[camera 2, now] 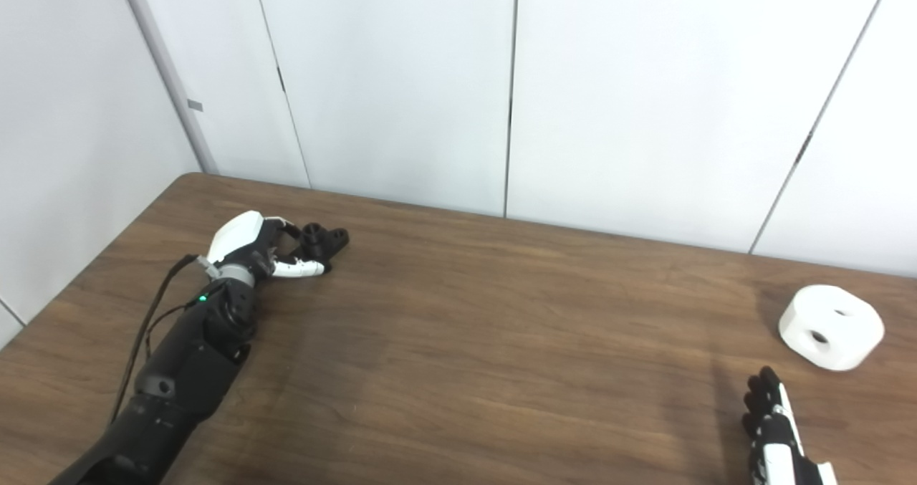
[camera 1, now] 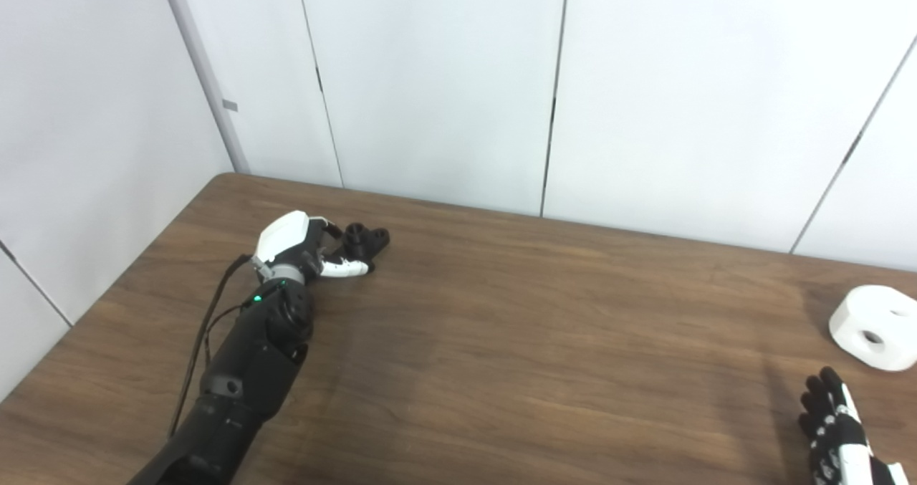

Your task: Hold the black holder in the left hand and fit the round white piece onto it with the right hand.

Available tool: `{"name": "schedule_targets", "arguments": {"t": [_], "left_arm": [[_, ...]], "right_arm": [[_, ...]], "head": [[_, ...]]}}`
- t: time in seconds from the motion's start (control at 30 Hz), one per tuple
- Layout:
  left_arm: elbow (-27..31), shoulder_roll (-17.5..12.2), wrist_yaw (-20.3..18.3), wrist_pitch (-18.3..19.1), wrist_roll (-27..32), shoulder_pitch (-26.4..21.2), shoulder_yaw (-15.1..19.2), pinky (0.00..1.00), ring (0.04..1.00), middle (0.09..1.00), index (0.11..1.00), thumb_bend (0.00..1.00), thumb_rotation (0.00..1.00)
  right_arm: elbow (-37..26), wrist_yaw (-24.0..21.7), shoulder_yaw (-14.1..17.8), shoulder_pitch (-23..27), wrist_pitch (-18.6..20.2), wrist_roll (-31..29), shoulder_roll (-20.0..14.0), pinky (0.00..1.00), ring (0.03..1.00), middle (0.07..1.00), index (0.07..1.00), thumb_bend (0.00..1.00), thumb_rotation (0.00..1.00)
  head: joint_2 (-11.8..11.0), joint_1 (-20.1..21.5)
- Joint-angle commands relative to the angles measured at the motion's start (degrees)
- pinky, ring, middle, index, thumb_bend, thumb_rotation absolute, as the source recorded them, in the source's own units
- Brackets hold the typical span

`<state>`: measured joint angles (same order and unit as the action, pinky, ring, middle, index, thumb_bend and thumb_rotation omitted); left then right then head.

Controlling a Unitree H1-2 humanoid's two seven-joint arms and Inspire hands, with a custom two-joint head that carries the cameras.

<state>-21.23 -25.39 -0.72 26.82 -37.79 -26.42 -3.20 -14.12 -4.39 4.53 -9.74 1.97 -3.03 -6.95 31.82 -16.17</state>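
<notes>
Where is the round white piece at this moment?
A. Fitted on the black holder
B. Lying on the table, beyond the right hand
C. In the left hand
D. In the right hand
B: the white piece lies alone on the table, apart from the right hand.

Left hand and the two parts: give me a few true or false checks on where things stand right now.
1. The left hand is at the black holder, fingers around it. True.
2. The white piece is already seated on the holder. False: it lies apart on the table, far right.
3. The right hand grips the white piece. False: it is short of it, holding nothing.
4. The white piece has holes in it. True.
5. The holder is lifted well off the table. False: it sits low at the tabletop.
</notes>
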Motion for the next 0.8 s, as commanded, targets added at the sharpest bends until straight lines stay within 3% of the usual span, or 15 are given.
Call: {"name": "schedule_targets", "arguments": {"t": [0.0, 0.33, 0.63, 0.67, 0.7, 0.77], "left_arm": [[0.88, -0.51, 0.64, -0.08, 0.13, -0.48, -0.5, 1.0, 0.979, 0.905, 0.725, 0.89, 0.29], [0.56, 0.16, 0.59, 0.01, 0.91, 0.03, 0.07, 1.0, 0.98, 0.903, 0.711, 0.87, 0.27], [-0.89, 0.37, 1.68, -0.17, 2.43, -0.32, 0.33, 1.0, 0.977, 0.895, 0.653, 0.84, 0.21], [-1.12, 0.33, 2.07, -0.31, 2.64, -0.38, 0.22, 1.0, 0.97, 0.886, 0.608, 0.82, 0.18], [-1.27, 0.27, 2.36, -0.39, 2.83, -0.42, 0.09, 1.0, 0.967, 0.88, 0.549, 0.68, 0.13], [-1.32, 0.43, 3.6, -1.51, 3.74, -0.23, 0.34, 0.98, 0.946, 0.848, 0.497, 0.56, 0.07]], "right_arm": [[-1.8, 0.18, 0.06, -0.37, -0.6, 0.12, -0.25, 1.0, 0.987, 0.985, 1.0, 0.49, 1.0], [-2.47, 0.38, 0.13, -0.77, -0.06, 0.47, -0.27, 1.0, 0.98, 0.978, 1.0, 0.53, 0.99], [-2.64, 0.31, 0.37, -0.87, -0.15, 0.0, -0.27, 1.0, 0.983, 0.978, 1.0, 0.5, 0.99], [-2.72, 0.31, 0.4, -0.89, -0.06, -0.04, -0.28, 1.0, 0.984, 0.978, 1.0, 0.5, 0.99], [-2.78, 0.3, 0.41, -0.91, 0.0, -0.07, -0.28, 1.0, 0.985, 0.98, 1.0, 0.51, 0.99], [-2.94, 0.22, 0.53, -0.95, 0.15, -0.45, -0.26, 1.0, 0.993, 0.986, 1.0, 0.51, 0.99]], "head": [[0.0, -0.01], [0.4, 0.23], [0.57, 0.34], [0.63, 0.29], [0.63, 0.29], [0.65, 0.32]]}}
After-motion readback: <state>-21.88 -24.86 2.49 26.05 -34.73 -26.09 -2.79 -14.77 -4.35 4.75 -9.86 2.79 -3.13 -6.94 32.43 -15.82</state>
